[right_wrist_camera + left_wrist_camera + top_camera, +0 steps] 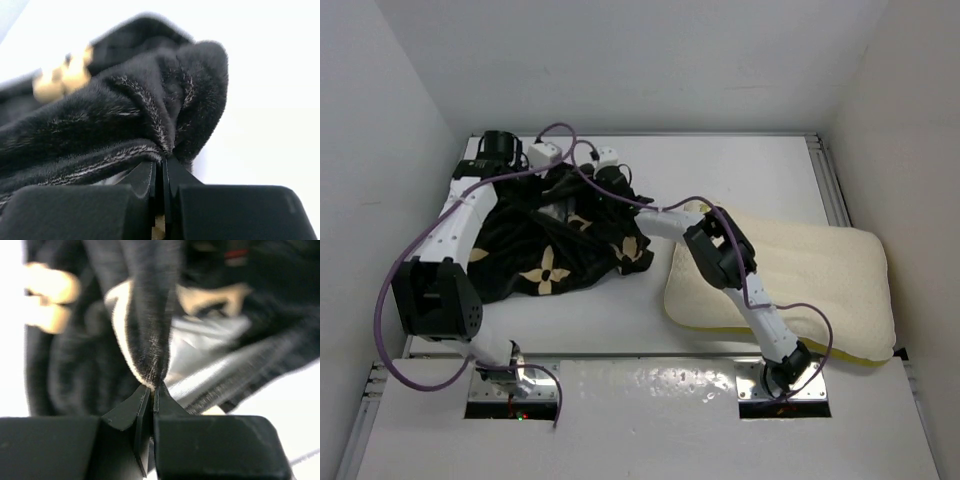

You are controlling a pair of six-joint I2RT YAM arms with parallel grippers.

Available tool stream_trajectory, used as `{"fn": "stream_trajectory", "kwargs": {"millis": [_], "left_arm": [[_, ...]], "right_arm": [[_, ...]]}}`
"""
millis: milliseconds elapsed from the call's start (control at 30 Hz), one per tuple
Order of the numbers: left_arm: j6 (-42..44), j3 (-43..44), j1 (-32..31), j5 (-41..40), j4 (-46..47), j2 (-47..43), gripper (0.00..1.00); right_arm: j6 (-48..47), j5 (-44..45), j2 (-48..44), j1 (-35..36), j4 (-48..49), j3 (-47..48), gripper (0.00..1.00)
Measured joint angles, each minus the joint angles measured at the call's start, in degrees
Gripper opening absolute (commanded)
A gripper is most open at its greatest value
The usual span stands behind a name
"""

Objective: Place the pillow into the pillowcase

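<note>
The black plush pillowcase (545, 245) with tan flowers lies bunched at the left middle of the table. My left gripper (542, 160) is shut on a fold of the pillowcase (150, 340) at its far edge. Just to its right, my right gripper (608, 170) is shut on another pinch of the pillowcase (150, 110), the plush gathered at its fingertips. The cream-yellow pillow (800, 280) lies flat at the right, apart from the case, with the right arm crossing over its left end.
White walls (390, 120) close in the table on the left, back and right. The bare white table top (720, 170) runs behind the pillow. Purple cables (410, 300) loop off both arms.
</note>
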Motion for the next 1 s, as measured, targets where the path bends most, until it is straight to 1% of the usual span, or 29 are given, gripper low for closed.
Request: {"fn": "stream_trajectory", "kwargs": {"millis": [67,100,167,200,267,300,333,367,400,433,467,533,600,733,867,933,967,1000], "left_arm": [[-1.03,2.43,1.36,-3.91,2.6,2.78,0.0],[-1.75,6.64,2.12,-6.1,3.06,6.19,0.0],[-3.48,20.35,3.19,-8.94,5.03,15.63,0.0],[-4.44,30.8,3.19,-9.35,5.81,21.88,0.0],[-5.16,47.15,1.99,-9.27,7.52,30.71,0.0],[-4.85,52.41,0.74,-9.25,8.87,32.92,0.0],[-3.78,54.71,-0.76,-9.49,10.45,33.59,0.0],[-1.88,54.51,-2.8,-9.97,12.85,32.59,0.0],[0.39,52.11,-4.94,-10.6,15.76,30.21,0.0],[2.82,48.7,-6.86,-11.28,17.7,27.23,0.0],[5.95,42.69,-8.96,-12.13,20.61,22.58,0.0],[10.36,34.91,-11.76,-12.74,20.72,15.12,0.0],[12.98,28.35,-13.05,-12.44,19.3,8.87,0.0],[15.76,13.55,-12.98,-14.27,15.19,1.33,0.0],[18.43,1.05,-13.44,-14.75,9.25,-0.66,0.0],[19.58,-3.63,-14.32,-14.93,7.3,-1.25,0.0],[20.0,-5.18,-14.73,-14.95,6.54,-1.51,0.03],[20.26,-6.62,-15.19,-15.1,5.92,-1.86,0.08]], "right_arm": [[1.53,1.18,-0.07,-1.55,0.02,2.47,0.0],[2.25,1.53,-0.37,-2.64,0.35,3.5,0.0],[3.26,2.16,-2.54,-4.96,0.76,3.89,0.0],[3.67,2.27,-4.63,-6.19,1.55,3.34,0.0],[3.76,2.64,-9.88,-7.63,3.61,0.79,0.0],[3.5,2.75,-13.62,-8.11,5.64,-2.03,0.0],[2.99,2.99,-17.51,-8.44,7.08,-5.11,0.0],[2.34,3.48,-21.94,-8.76,8.28,-8.76,0.0],[1.4,3.76,-27.43,-9.4,10.14,-13.79,0.0],[0.92,4.13,-29.88,-9.7,10.62,-15.93,0.0],[0.35,4.42,-33.38,-10.32,12.33,-19.69,0.0],[-0.24,4.44,-38.38,-11.13,13.75,-26.14,0.0],[0.11,3.32,-40.5,-11.32,14.47,-30.86,0.0],[2.47,-1.64,-38.29,-10.84,8.37,-32.96,0.0],[4.96,-6.19,-35.21,-10.99,1.92,-32.89,0.0],[5.81,-8.7,-33.94,-10.99,-1.49,-32.17,0.0],[5.97,-9.9,-33.2,-10.99,-3.41,-31.39,0.0],[5.95,-11.1,-32.52,-10.99,-5.57,-30.25,0.02]]}}
